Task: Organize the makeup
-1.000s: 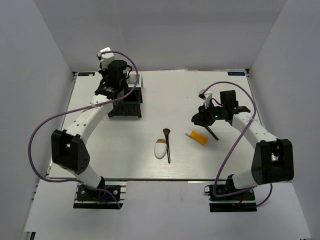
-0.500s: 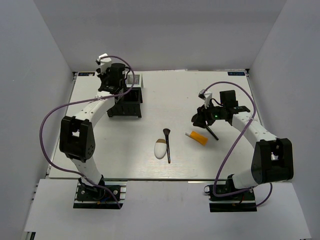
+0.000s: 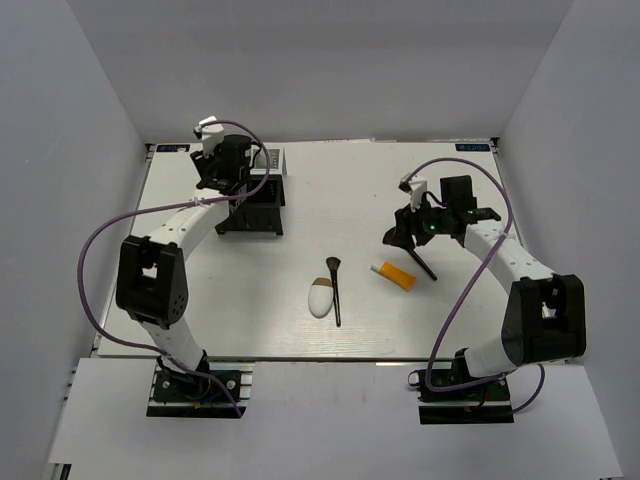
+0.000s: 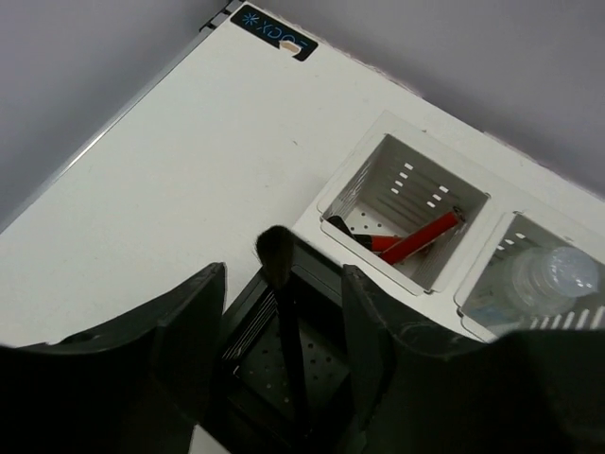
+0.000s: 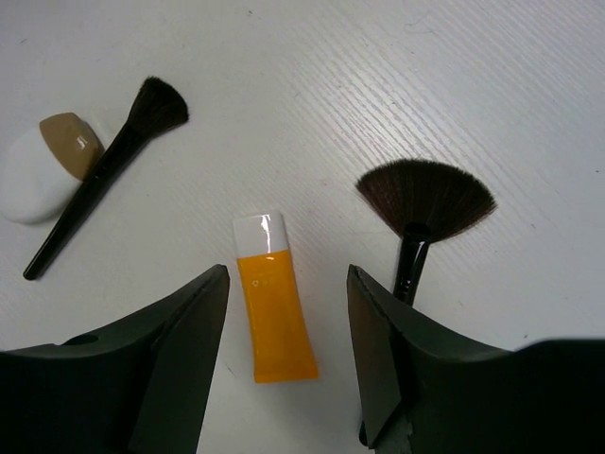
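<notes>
My left gripper (image 3: 224,176) (image 4: 282,293) is open above the black perforated box (image 3: 250,212) (image 4: 248,333). A black-handled brush (image 4: 288,340) stands in the box between the open jaws, apart from both. Red-black sticks (image 4: 408,238) and a tiny clear bottle (image 4: 548,277) lie in white compartments (image 4: 378,178). My right gripper (image 3: 406,238) (image 5: 286,284) is open and empty above the orange white-capped tube (image 3: 395,274) (image 5: 272,301). The wide brown-headed fan brush (image 3: 422,263) (image 5: 423,203) lies right of the tube. A small brush (image 3: 334,290) (image 5: 104,170) rests against the white tan-tipped sponge (image 3: 320,298) (image 5: 38,170).
The box and white compartments (image 3: 272,160) stand at the back left of the white table (image 3: 330,200). Grey walls enclose the table on three sides. Purple cables loop beside both arms.
My left arm has folded in, its elbow swinging back, and the gripper has lowered over the box. The right gripper has barely moved.
</notes>
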